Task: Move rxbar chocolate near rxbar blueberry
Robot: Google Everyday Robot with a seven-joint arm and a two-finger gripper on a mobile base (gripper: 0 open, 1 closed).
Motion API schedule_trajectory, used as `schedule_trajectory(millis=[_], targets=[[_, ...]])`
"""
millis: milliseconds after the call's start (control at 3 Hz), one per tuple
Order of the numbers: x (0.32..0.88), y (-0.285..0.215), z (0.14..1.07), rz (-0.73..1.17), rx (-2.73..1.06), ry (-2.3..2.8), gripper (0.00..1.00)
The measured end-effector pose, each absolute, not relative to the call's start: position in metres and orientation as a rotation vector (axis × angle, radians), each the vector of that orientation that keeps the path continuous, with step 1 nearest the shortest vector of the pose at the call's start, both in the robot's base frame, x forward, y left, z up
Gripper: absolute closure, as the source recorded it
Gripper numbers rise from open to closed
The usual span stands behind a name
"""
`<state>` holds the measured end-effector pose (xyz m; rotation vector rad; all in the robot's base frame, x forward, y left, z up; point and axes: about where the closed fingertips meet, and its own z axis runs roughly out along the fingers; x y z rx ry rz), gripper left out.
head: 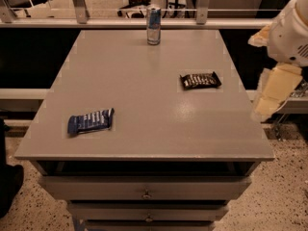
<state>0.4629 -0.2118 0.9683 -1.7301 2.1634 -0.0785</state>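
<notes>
The rxbar chocolate (200,80), in a dark brown-black wrapper with white lettering, lies flat on the right half of the grey table (144,105). The rxbar blueberry (90,121), in a dark blue wrapper, lies flat near the table's front left. The two bars are far apart. My gripper (273,93), a cream-coloured piece under the white arm (291,30), hangs off the table's right edge. It is to the right of the chocolate bar, touches nothing and holds nothing.
An upright blue-silver can (154,25) stands at the table's far edge, centre. Drawers (147,194) sit under the table front. A railing and chairs are behind the table. The floor is speckled.
</notes>
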Motion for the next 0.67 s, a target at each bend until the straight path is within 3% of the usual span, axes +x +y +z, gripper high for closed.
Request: schedule_trajectory(millis=[667], targets=[[0.584,-0.209,0.915,0.107,-1.702,2.005,0.00]])
